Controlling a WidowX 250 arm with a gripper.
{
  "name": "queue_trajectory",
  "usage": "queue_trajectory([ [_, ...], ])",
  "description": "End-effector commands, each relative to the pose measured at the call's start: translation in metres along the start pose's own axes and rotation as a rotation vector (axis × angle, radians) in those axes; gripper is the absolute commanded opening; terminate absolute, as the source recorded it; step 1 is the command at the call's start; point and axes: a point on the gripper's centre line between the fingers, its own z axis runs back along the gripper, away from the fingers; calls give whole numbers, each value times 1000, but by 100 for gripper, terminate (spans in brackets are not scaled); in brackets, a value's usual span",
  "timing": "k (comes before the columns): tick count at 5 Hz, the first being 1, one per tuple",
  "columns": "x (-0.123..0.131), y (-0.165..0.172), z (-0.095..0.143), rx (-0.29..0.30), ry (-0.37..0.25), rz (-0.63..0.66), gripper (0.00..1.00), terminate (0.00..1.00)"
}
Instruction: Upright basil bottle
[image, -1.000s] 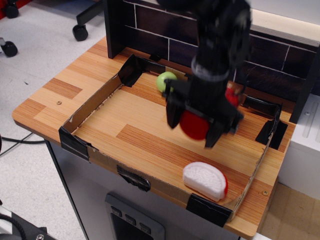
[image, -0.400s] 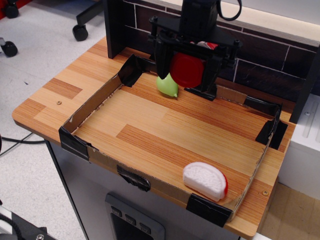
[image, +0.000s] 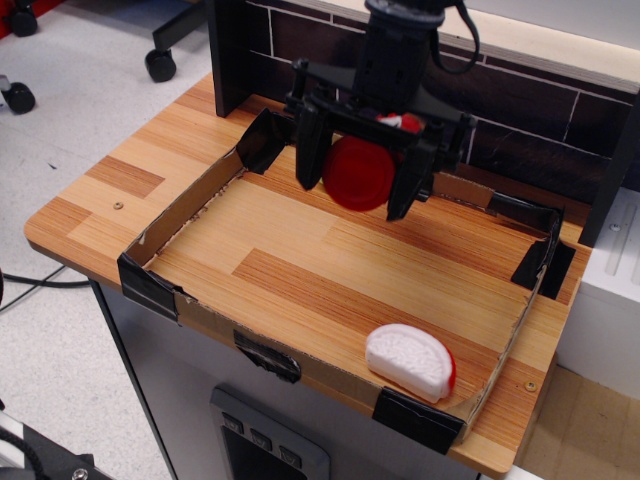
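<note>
Change: my gripper (image: 357, 180) now sits higher and a touch left of where it was a moment ago, at the back of the cardboard tray (image: 190, 215), and the green pear-shaped toy I could see beside it then is now hidden behind the arm.
Meaning for the task: I read this as the carry phase, with the basil bottle (image: 358, 172) lifted clear of the wood (not yet set down), so the uprighting itself is not done.
Fingers: the two dark fingers (image: 311, 150) stand on either side of the red cap, clamped on the bottle as far as I can judge.
Bottle location: held in the air between the fingers, above the rear-centre of the tray, well apart from the white-and-red half-round slice (image: 410, 360) near the front right corner.
Pointing: the wide red cap faces the camera, out toward the tray's front and slightly down.
Long axis: running roughly front to back, close to horizontal, so the jar body is almost wholly hidden behind the cap (only a scrap of red and white label shows above it).
Next call: I judge the wrist has to pitch the cap upward before lowering.
</note>
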Motion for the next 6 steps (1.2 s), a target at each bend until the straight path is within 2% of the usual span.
queue_trajectory([
  [1, -11, 9, -8, -18, 134, 26, 0, 0],
  [2, -22, 14, -14, -53, 287, 40, 0, 0],
  [3, -35, 19, -14, -65, 351, 34, 0, 0],
  [4, -39, 22, -11, -79, 388, 46, 0, 0],
  [5, -43, 28, -11, -108, 508, 64, 0, 0],
  [6, -55, 31, -12, -112, 570, 59, 0, 0],
])
